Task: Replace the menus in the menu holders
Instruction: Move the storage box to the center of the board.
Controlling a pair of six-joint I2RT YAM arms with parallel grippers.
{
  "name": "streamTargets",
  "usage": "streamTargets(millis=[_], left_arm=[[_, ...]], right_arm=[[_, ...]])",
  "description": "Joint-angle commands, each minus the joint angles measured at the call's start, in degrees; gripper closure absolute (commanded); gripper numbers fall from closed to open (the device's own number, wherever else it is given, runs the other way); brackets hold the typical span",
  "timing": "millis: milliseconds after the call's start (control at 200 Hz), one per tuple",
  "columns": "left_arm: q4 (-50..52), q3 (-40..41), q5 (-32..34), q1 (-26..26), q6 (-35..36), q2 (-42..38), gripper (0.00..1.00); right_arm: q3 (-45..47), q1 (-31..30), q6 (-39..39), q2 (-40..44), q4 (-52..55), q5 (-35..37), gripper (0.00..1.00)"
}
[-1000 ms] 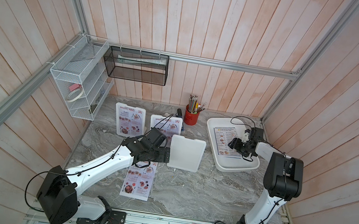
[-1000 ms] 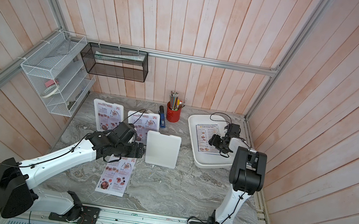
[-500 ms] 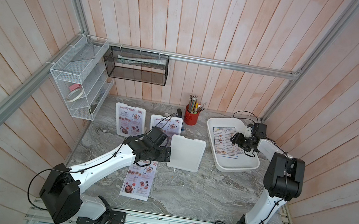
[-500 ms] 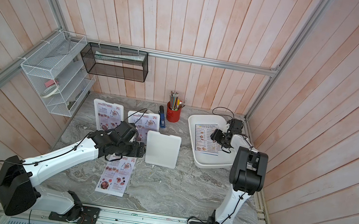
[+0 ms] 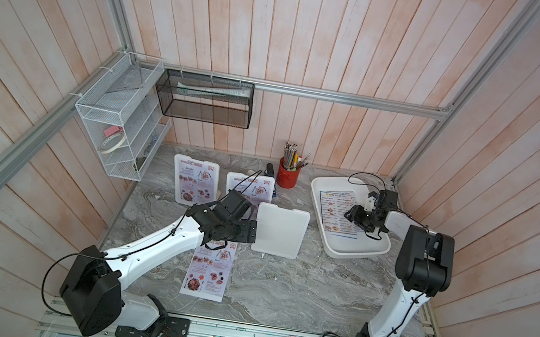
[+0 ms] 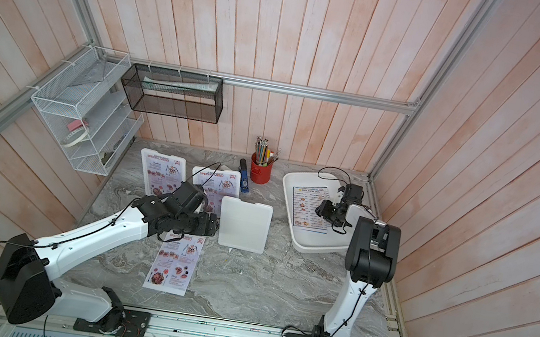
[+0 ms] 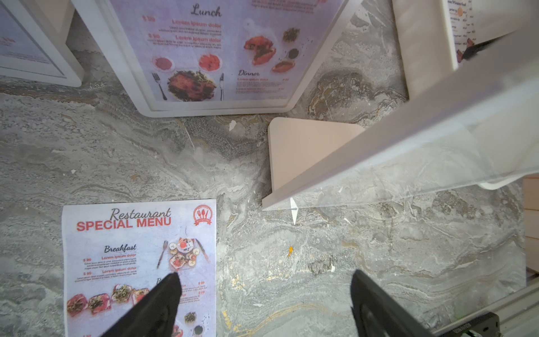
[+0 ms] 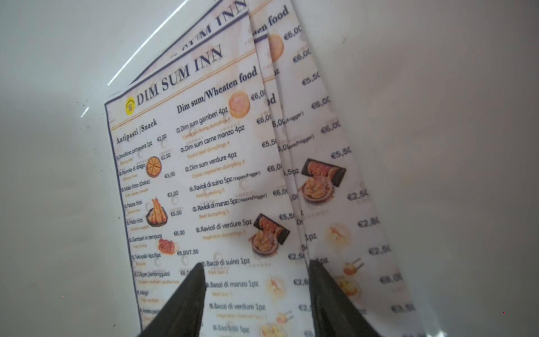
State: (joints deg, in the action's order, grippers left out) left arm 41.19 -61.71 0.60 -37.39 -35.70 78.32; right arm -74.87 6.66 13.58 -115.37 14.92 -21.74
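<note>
The right gripper (image 8: 256,262), jaws apart and grasping nothing, has its tips down on the fanned Dim Sum menus (image 8: 204,163) in the tray (image 5: 351,251) at the desk's (image 5: 296,292) far right corner. The sheets overlap, so a pinch may lift two, or the tips may skid on flat paper and crease it. The left gripper (image 7: 264,272), jaws wide and empty, hovers beside the empty holder (image 5: 280,230) mid-desk, where a nudge could topple it. A loose Special Menu (image 7: 140,248) lies below.

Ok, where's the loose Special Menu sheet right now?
The sheet lies flat on the table, left of centre in both top views, its top end below the left gripper, beside the empty holder.
</note>
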Motion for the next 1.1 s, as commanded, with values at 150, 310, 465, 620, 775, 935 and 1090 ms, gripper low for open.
streamTargets(millis=[150, 310, 465, 620, 775, 935, 1090], left_arm=[[0.2, -1.9, 0.2, 0.3, 0.8, 0.0, 0.07], [0.2, -1.9, -0.2, 0.3, 0.6, -0.2, 0.07], [-0.3, -3.4, -2.7, -0.8, 1.9, 0.3, 0.07], [1.5, -6.2, -2.2, -3.7, 2.2, 0.4, 0.07], [1.4, -6.5, -3.2, -7.1, 1.5, 1.1, 0.07], [-1.2, -4.8, -4.1, -8.9, -0.4, 2.0, 0.08], [-1.3, -5.5, -3.4, -10.8, -0.9, 2.5, 0.08]], right_arm=[[2.2, -0.3, 2.9, 0.0, 1.5, -9.6, 0.44], [1.5, -0.4, 2.1, -0.8, 2.8, -11.6, 0.45], [0.2, -0.5, 0.2, -1.8, 6.2, -11.6, 0.45], [1.1, -0.4, 0.5, 1.5, 5.5, -7.8, 0.42], [-1.0, -1.6, -0.9, 5.4, 8.5, -2.1, 0.39], [-4.0, -6.1, -0.6, 5.0, 11.5, 4.3, 0.39], [0.4, -9.1, 3.9, 7.5, 14.2, 11.7, 0.42]])
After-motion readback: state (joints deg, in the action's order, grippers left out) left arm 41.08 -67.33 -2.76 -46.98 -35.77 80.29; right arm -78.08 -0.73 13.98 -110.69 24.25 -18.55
